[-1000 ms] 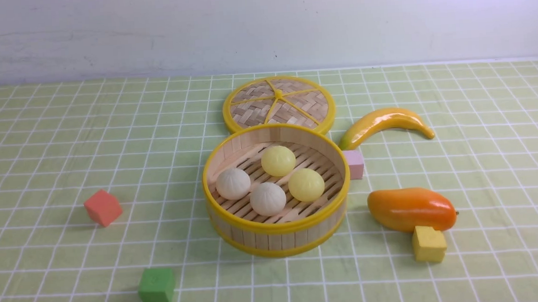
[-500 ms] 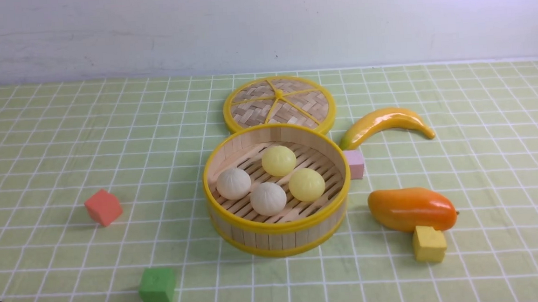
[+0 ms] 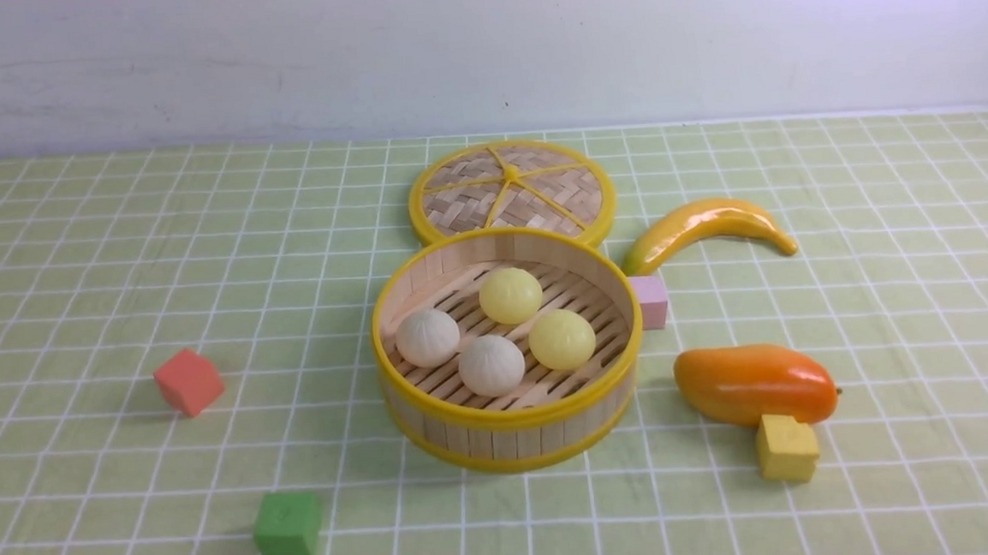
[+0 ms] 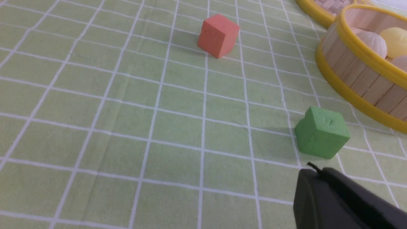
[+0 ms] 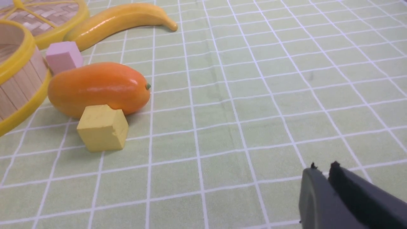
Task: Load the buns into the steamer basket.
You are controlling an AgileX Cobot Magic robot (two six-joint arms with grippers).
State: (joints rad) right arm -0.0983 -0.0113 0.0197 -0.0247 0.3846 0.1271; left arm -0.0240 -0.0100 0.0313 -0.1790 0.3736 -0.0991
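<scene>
All 4 buns in the steamer basket (image 3: 516, 435), sitting on its slatted floor: 2 off-white, pleated tops, on the L side & nearer the cam (white bun (image 3: 428, 338), white bun (image 3: 492, 366)); 2 pale yellow, one toward the back (yellow bun (image 3: 511, 296)), one on the R side (yellow bun (image 3: 562, 340)). Basket upright on the bench (image 3: 160, 281), mid-view.

Woven lid (image 3: 464, 213) w/ yellow spokes is flat on bench, just behind the basket, not on it. Pink block (image 3: 650, 301) right beside basket's R wall. Banana (image 3: 707, 221) behind & R of that block. Orange mango (image 3: 754, 384) R of basket, yellow block (image 3: 787, 448) up against its near side. Red block (image 3: 189, 382) & green block (image 3: 288, 527) L of basket, apart from each other, green one nearer the cam.

L gripper (image 4: 313, 167): closed, nothing held, tips near green block in its wrist view. R gripper (image 5: 324, 167): fingertips slightly apart, narrow gap, nothing btwn them, over bare cloth. Neither gripper shows in front view.
</scene>
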